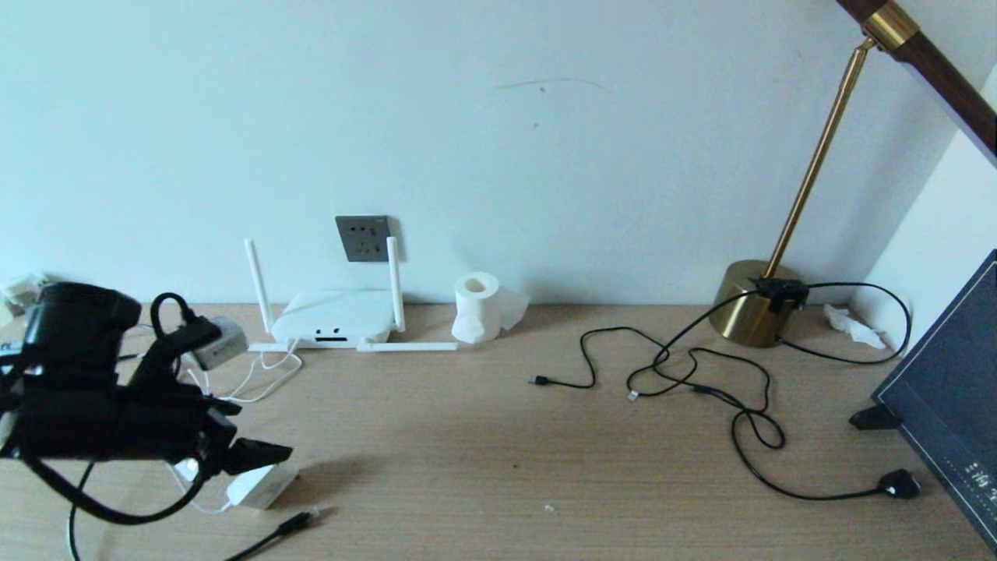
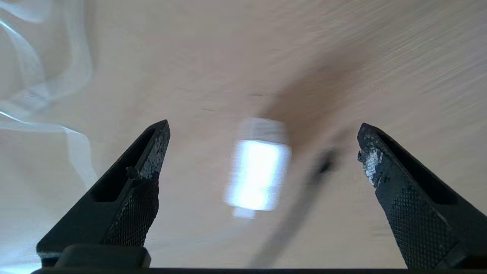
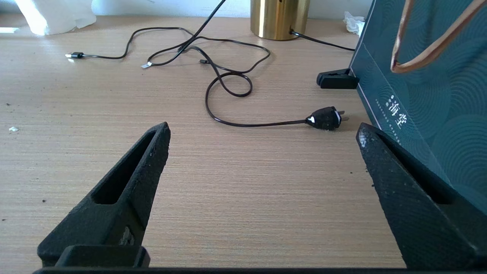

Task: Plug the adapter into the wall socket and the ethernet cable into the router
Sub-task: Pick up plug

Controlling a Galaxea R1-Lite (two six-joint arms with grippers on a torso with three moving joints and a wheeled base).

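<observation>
The white adapter (image 1: 261,485) lies on the desk at the front left, its thin white cord (image 1: 257,378) running back to the router (image 1: 333,318). My left gripper (image 1: 234,463) hovers just above it, open. In the left wrist view the adapter (image 2: 258,173) shows below and between the spread fingers (image 2: 146,167) of the left gripper (image 2: 263,126), untouched. The ethernet cable (image 1: 292,523) lies just in front of the adapter, and shows beside it as a dark streak (image 2: 304,198). The grey wall socket (image 1: 364,238) sits on the wall behind the router. My right gripper (image 3: 262,127) is open over bare desk.
A tissue roll (image 1: 477,306) stands right of the router. Thin black USB cables (image 1: 685,374) and a cord with a chunky black plug (image 1: 900,483) sprawl at the right. A brass lamp base (image 1: 755,304) and a dark teal bag (image 1: 950,405) fill the right side.
</observation>
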